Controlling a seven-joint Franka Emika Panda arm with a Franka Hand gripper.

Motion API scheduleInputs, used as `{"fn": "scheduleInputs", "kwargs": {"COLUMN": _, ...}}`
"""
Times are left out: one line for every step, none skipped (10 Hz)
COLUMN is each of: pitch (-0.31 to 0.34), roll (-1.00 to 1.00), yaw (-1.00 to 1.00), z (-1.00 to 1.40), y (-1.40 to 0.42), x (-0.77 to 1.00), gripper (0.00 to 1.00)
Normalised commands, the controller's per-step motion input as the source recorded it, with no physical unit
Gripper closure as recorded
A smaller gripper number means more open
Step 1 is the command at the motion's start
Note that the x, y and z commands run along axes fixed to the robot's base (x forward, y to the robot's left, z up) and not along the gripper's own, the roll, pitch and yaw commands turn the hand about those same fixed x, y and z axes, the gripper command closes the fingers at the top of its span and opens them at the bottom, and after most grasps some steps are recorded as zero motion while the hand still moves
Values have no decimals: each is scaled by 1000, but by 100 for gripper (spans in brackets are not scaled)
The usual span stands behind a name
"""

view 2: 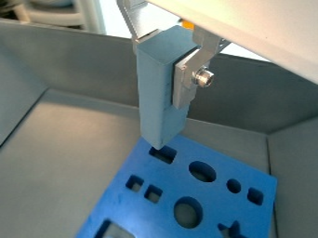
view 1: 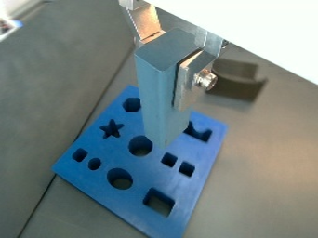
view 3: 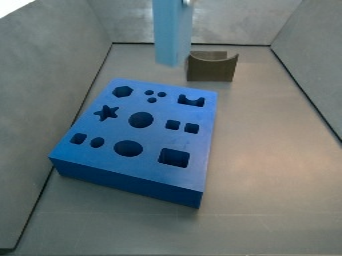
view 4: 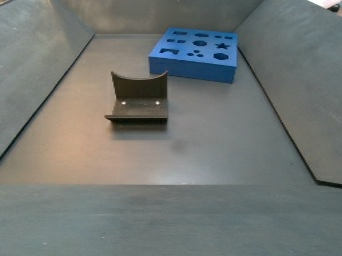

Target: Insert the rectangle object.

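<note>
The landmark for all positions is the blue board, a flat slab with shaped holes (star, circles, squares and a rectangular slot) lying on the dark grey surface.

In a side view the board occupies the left and centre of the walled enclosure. The rectangle object, a pale light-blue bar, hangs upright above the board's far edge, clear of the board top, with its upper end cut off by the frame. Behind the board's far right corner, apart from it, stands the dark olive-grey U-shaped block.

In the opposite side view the U-shaped block sits in the middle of the surface, with the board well beyond it toward the far wall; neither the bar nor the hand appears there.

In both wrist views the hand is clamped on the upper part of the rectangle object, a flat silver finger with a screw pressed flat against one side face. The bar points straight down at the board. Its lower end sits just over a rectangular hole near the board's edge; the tip has not entered the hole.
</note>
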Motion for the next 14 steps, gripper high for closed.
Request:
{"fn": "scheduleInputs", "kwargs": {"pitch": -39, "roll": 0, "yaw": -880, "z": -286, "y": -311, "x": 0, "gripper": 100}}
{"fn": "scheduleInputs", "kwargs": {"pitch": -29, "roll": 0, "yaw": -837, "z": -326, "y": -314, "x": 63, "gripper": 100}}
{"fn": "scheduleInputs", "kwargs": {"pitch": -31, "roll": 0, "yaw": -889, "z": -409, "y": -280, "x": 23, "gripper": 100}}
{"fn": "scheduleInputs", "kwargs": {"pitch": -14, "roll": 7, "yaw": -949, "z": -469, "y": -206, "x": 17, "gripper": 100}}
{"fn": "scheduleInputs", "kwargs": {"pitch": 0, "roll": 0, "yaw": -917, "z": -409, "y": -146, "x": 89, "gripper": 100}}
{"fn": "scheduleInputs", "kwargs": {"pitch": -3, "roll": 4, "yaw": -980, "z": -403, "y": -14, "x": 54, "gripper": 100}}
{"fn": "scheduleInputs", "kwargs": {"pitch": -26, "roll": 14, "yaw": -1000, "z": -380, "y": 0, "x": 0, "gripper": 100}}
{"fn": "scheduleInputs", "kwargs": {"pitch": -26, "roll": 13, "yaw": -1000, "z": -383, "y": 0, "x": 0, "gripper": 100}}
{"fn": "scheduleInputs", "kwargs": {"pitch": -26, "roll": 10, "yaw": -1000, "z": -377, "y": 0, "x": 0, "gripper": 100}}
{"fn": "scheduleInputs", "kwargs": {"pitch": -29, "roll": 9, "yaw": -1000, "z": -374, "y": 0, "x": 0, "gripper": 100}}
{"fn": "scheduleInputs", "kwargs": {"pitch": -29, "roll": 7, "yaw": -1000, "z": -369, "y": 0, "x": 0, "gripper": 100}}
{"fn": "scheduleInputs", "kwargs": {"pitch": -20, "roll": 0, "yaw": -1000, "z": -346, "y": 0, "x": 0, "gripper": 100}}
{"fn": "scheduleInputs", "kwargs": {"pitch": -17, "roll": 1, "yaw": -1000, "z": -349, "y": 0, "x": 0, "gripper": 100}}
{"fn": "scheduleInputs", "kwargs": {"pitch": -20, "roll": 4, "yaw": -1000, "z": -354, "y": 0, "x": 0, "gripper": 100}}
